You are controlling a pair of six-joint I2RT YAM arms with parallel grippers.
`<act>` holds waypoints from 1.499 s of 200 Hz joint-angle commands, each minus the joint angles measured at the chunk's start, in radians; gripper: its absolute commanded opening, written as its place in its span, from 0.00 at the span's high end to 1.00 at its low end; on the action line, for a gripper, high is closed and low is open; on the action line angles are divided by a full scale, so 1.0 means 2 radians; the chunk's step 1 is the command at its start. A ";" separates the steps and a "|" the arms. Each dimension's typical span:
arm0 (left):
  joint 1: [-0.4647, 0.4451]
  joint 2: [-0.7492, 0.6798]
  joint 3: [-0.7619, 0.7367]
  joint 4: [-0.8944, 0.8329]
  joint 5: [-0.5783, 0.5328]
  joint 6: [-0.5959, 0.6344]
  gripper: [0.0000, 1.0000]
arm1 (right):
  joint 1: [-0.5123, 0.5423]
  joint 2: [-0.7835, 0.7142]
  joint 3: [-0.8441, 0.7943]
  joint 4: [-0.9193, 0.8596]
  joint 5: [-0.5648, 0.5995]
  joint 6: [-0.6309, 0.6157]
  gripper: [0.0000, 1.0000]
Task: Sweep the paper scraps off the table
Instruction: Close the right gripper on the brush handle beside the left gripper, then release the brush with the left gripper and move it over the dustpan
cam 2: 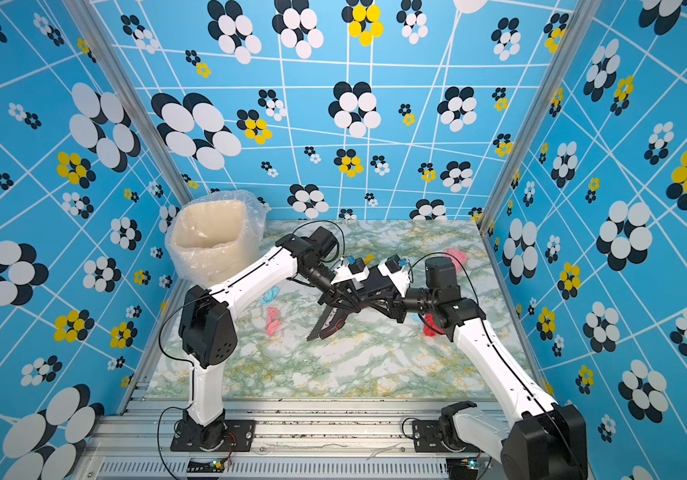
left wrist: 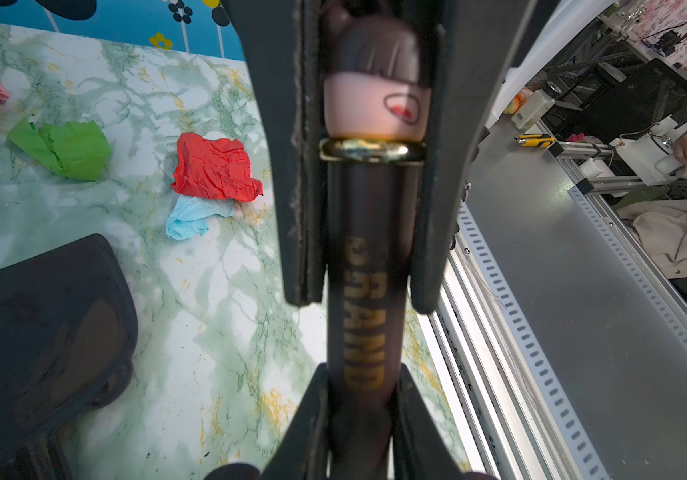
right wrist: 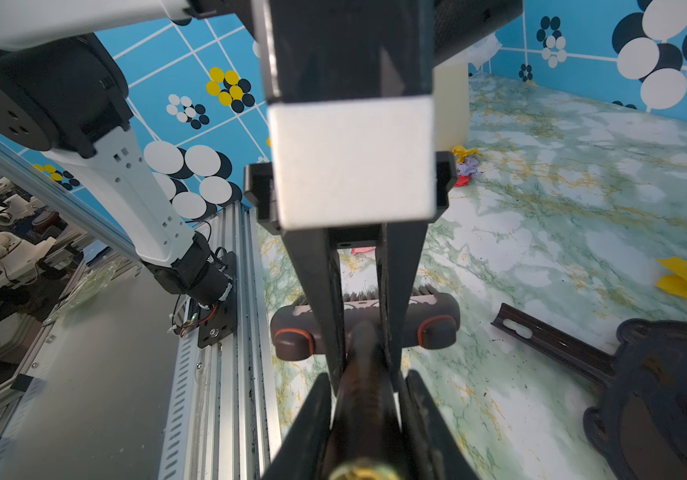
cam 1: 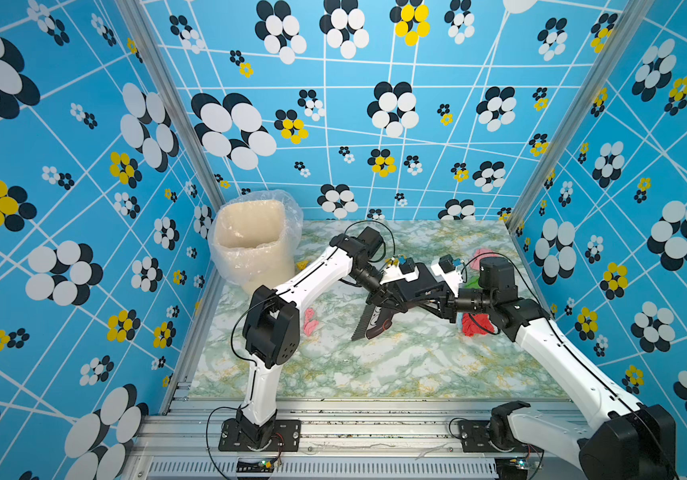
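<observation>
Marble-veined table (cam 1: pixel 396 365) in both top views holds scattered paper scraps (cam 1: pixel 310 322): pink by the left arm, red beside the right. The left gripper (cam 1: pixel 383 297) and right gripper (cam 1: pixel 431 300) meet mid-table on one brush (cam 1: pixel 371 328).

Left wrist view: its fingers (left wrist: pixel 308 415) clamp the brush handle; red, green and light blue scraps lie near the dustpan (left wrist: pixel 42 332).

Right wrist view: its fingers (right wrist: pixel 308 424) are closed on the same handle; yellow scraps lie near the dustpan.

A red scrap (left wrist: pixel 215 168), a green scrap (left wrist: pixel 65 147), white green-veined table (left wrist: pixel 209 332), blue flowered walls (cam 1: pixel 375 124).
</observation>
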 commanded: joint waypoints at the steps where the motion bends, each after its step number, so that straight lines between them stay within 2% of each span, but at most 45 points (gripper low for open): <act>1: 0.004 -0.001 0.022 -0.004 0.040 -0.015 1.00 | 0.003 0.007 0.006 -0.026 0.012 -0.020 1.00; 40: 0.004 -0.009 0.007 0.020 0.020 -0.030 0.97 | 0.003 -0.003 0.005 -0.023 0.019 -0.020 1.00; 52: 0.005 -0.017 -0.003 0.033 0.017 -0.035 0.87 | 0.003 -0.010 0.002 -0.023 0.022 -0.021 1.00; 69: 0.007 -0.029 -0.022 0.059 0.011 -0.050 0.82 | 0.003 -0.022 -0.002 -0.019 0.025 -0.020 1.00; 80: 0.009 -0.040 -0.038 0.087 0.003 -0.068 0.69 | 0.003 -0.026 -0.004 -0.014 0.027 -0.011 1.00; 94: 0.011 -0.058 -0.067 0.142 -0.009 -0.103 0.58 | 0.003 -0.024 0.003 -0.024 0.012 -0.005 1.00; 98: 0.013 -0.064 -0.076 0.159 -0.011 -0.112 0.51 | 0.003 -0.023 0.004 -0.026 0.010 -0.003 1.00; 115: 0.017 -0.085 -0.117 0.230 -0.016 -0.151 0.39 | 0.003 -0.021 0.008 -0.031 0.014 0.001 1.00; 134: 0.024 -0.104 -0.140 0.264 -0.018 -0.172 0.33 | 0.003 -0.025 0.003 -0.031 0.031 0.000 1.00; 173: 0.037 -0.118 -0.152 0.274 -0.039 -0.198 0.24 | 0.003 -0.040 0.000 -0.029 0.061 0.002 1.00; 194: 0.048 -0.136 -0.176 0.304 -0.055 -0.227 0.11 | 0.003 -0.050 -0.001 -0.029 0.086 0.004 1.00; 240: 0.066 -0.187 -0.235 0.368 -0.136 -0.307 0.00 | 0.003 -0.077 -0.007 -0.017 0.167 0.023 1.00; 300: 0.082 -0.219 -0.285 0.395 -0.260 -0.414 0.01 | 0.003 -0.126 -0.021 0.030 0.296 0.054 1.00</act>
